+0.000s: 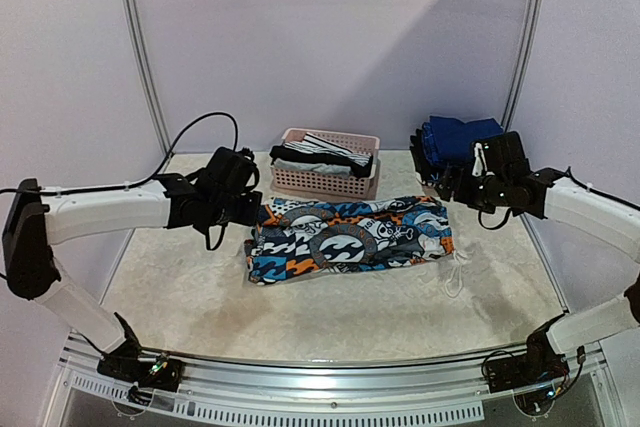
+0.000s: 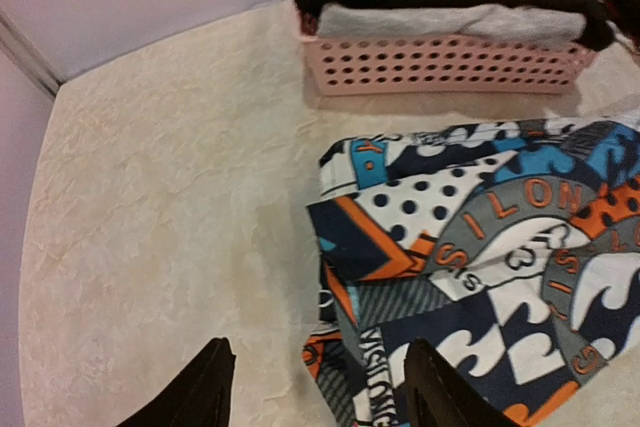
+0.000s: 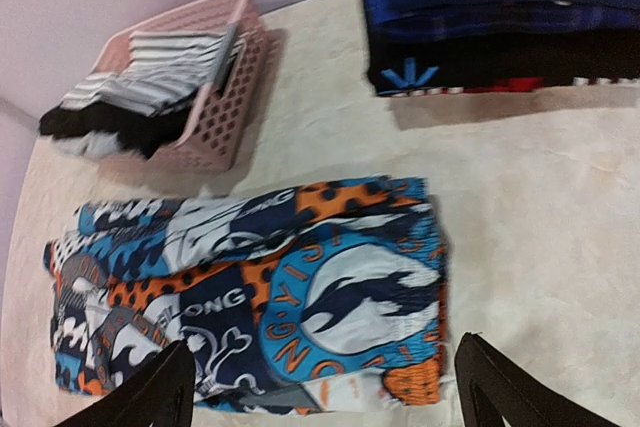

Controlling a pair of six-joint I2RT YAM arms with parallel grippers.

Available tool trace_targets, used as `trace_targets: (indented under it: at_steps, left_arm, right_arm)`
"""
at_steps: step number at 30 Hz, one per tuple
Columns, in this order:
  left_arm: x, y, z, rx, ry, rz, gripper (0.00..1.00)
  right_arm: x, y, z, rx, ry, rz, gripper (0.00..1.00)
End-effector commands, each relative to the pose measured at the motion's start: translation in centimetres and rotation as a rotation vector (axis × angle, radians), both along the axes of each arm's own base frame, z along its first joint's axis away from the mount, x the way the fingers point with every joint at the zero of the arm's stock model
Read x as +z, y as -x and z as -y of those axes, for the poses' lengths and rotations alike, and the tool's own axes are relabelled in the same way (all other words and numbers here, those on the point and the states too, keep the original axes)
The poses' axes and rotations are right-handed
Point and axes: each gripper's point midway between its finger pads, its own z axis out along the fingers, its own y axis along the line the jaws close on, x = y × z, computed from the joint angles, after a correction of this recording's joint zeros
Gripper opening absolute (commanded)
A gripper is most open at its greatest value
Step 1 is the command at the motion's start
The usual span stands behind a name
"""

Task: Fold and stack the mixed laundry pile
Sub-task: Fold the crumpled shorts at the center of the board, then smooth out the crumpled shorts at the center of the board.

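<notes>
**Item 1, table (image 1: pixel 200 287).** Pale, crinkled cover; carries everything below.

**Item 2, patterned garment (image 1: pixel 350 237).** Orange, blue, black and white print, at the dial's centre. Folded to a long band running 9 to 3 o'clock. The 9 o'clock end is bunched and its layers are uneven. A white drawstring (image 1: pixel 458 272) trails loose from the 4 o'clock corner.

**Item 3, left gripper (image 2: pixel 320 352).** At the band's 9 o'clock end, fingers apart, nothing between them.

**Item 4, right gripper (image 3: pixel 325 343).** Above the band's 2 o'clock corner, fingers spread wide, carrying nothing.

**Item 5, basket (image 1: pixel 330 184).** Pink, slatted, at 12 o'clock, just beyond the band. Holds folded striped pieces (image 1: pixel 325 144) with black and grey cloth.

**Item 6, folded stack (image 1: pixel 455 137).** Blue over black, at 2 o'clock, far right.

**Handling note.** The step appears to be finishing this fold and carrying it to the stack. Probably best:
- Square the bunched 9 o'clock end first.
- Tuck the drawstring in so it does not drag.
- Pinch every layer at each end and lift both ends level.
- Set the band down with its edges matched to the stack.
</notes>
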Motion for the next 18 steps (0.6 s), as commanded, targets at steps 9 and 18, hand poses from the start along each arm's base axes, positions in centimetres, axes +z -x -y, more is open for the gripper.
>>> trace_targets:
  at_steps: [9, 18]
  left_arm:
    - [-0.6, 5.4, 10.3, -0.455, 0.187, 0.004, 0.58]
    - [-4.7, 5.4, 13.8, -0.513, 0.249, -0.07, 0.55]
  right_arm:
    - [-4.8, 4.0, -11.2, 0.468, -0.13, -0.089, 0.76]
    - [-9.1, 4.3, -10.3, 0.43, -0.055, -0.212, 0.68]
